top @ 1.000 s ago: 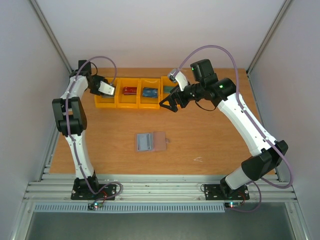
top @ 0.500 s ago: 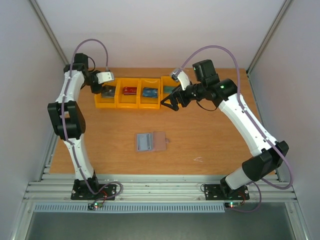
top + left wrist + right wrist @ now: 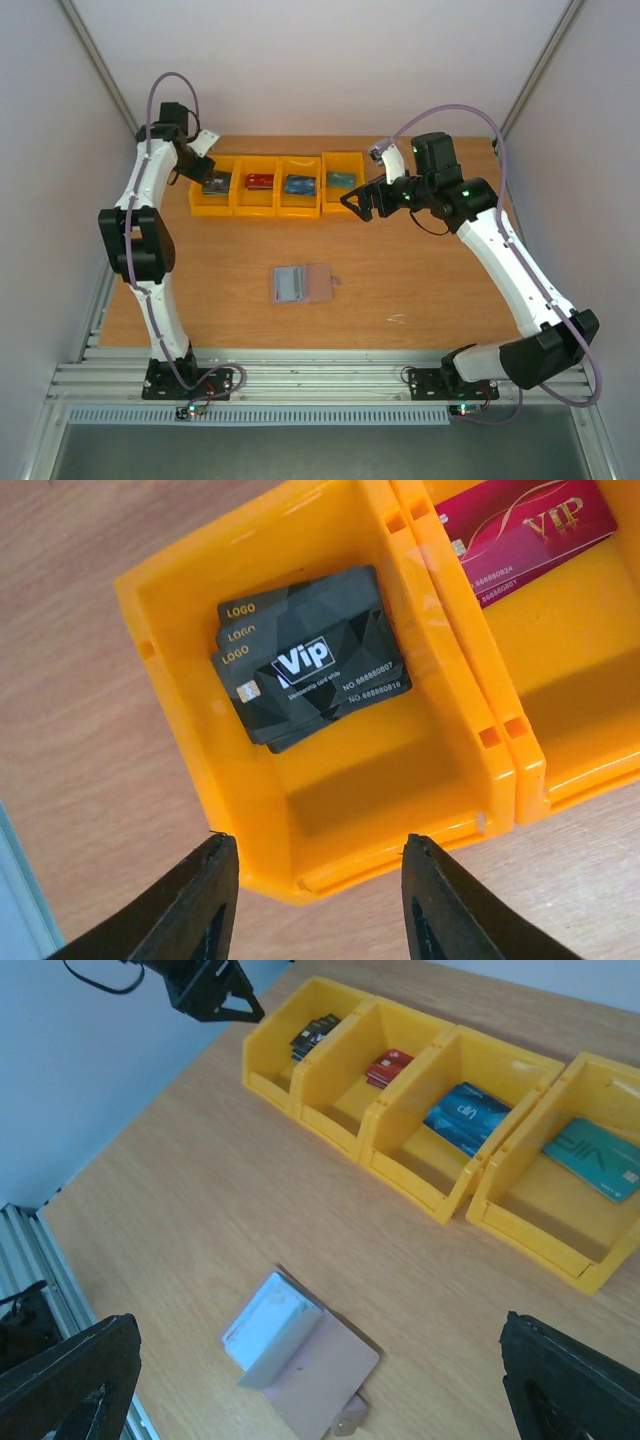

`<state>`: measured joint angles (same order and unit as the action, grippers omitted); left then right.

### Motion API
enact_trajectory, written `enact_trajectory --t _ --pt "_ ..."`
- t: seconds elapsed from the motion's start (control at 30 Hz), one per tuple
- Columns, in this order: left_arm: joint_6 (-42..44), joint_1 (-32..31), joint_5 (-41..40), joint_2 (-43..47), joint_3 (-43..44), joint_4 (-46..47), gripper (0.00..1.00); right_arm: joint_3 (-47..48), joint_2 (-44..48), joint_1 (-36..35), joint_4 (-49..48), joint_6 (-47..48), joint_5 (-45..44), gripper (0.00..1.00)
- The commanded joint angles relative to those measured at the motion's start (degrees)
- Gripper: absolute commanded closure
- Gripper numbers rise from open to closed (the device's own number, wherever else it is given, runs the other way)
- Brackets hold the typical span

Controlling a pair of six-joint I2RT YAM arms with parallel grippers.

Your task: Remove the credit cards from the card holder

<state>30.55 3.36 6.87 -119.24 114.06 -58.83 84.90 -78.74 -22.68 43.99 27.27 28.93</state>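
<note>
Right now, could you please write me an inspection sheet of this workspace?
Surface: wooden table, light brown.
Job's things: card holder lying open mid-table; black cards, red cards, blue cards and teal card sorted in four orange bins.
Clutter: small pale scrap right of the holder.
Grippers: left gripper above the black cards' bin, jaws open, empty; right gripper near the teal card's bin, jaws open, empty.
Cables: purple cables looped along both arms.
Surroundings: pale walls; metal rails at the near edge.
</note>
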Motion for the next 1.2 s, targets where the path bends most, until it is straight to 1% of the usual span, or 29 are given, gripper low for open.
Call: enact_trajectory --t 0.0,0.13,0.2,0.27,0.3,0.43,0.53,0.63,0.73,0.83,1.0,1.1,1.17 --pt "-7.5 -1.6 -6.7 -2.8 1.4 -2.6 0.53 0.5 0.1 0.0 -1.9 -0.5 1.5 0.02" --pt "-9.6 -1.5 -7.9 -8.2 6.3 -4.6 0.61 2.6 -0.8 0.0 -1.1 0.3 1.8 0.01" --pt "-10.3 -1.6 -7.3 -9.9 7.8 -5.5 0.71 2.5 -0.6 0.0 -1.4 0.4 2.0 0.01" --pt "-11.1 -1.7 -7.1 -10.5 7.2 -5.5 0.77 2.0 -0.3 0.0 -1.7 0.2 2.1 0.01" --pt "-11.5 -1.7 -7.1 -10.6 6.1 -5.0 0.77 1.6 -0.2 0.0 -1.9 0.2 2.0 0.02" --pt "-11.5 -2.8 -7.1 -12.9 3.8 -3.9 0.78 0.9 0.1 0.0 -1.9 -0.1 1.9 0.02" --pt "-11.6 -3.1 -7.1 -15.3 6.5 -3.6 0.78 1.1 -0.4 0.0 -1.4 0.0 1.7 0.02" --pt "-13.3 -3.1 -7.1 -17.0 7.3 -3.5 0.78 2.4 -1.1 0.0 -0.4 0.3 1.5 0.01" --pt "-13.7 -3.1 -9.0 -18.1 6.4 -3.3 0.78 2.8 -1.1 0.0 -0.2 0.2 1.0 0.01" --pt "-14.4 -3.1 -8.9 -18.3 4.5 -1.1 0.78 3.6 -0.8 0.0 0.8 0.3 0.2 0.02" --pt "-15.0 -3.1 -8.8 -21.9 7.6 -1.2 0.78 5.1 -0.9 0.0 2.3 1.1 -0.6 0.02" --pt "-15.4 -3.1 -9.1 -22.9 7.1 1.0 0.76 7.1 -1.8 0.0 3.2 1.3 -1.0 0.01" --pt "-15.7 -3.1 -8.5 -23.0 5.9 4.3 0.75 7.5 -2.1 0.0 3.0 1.3 -1.2 0.02"
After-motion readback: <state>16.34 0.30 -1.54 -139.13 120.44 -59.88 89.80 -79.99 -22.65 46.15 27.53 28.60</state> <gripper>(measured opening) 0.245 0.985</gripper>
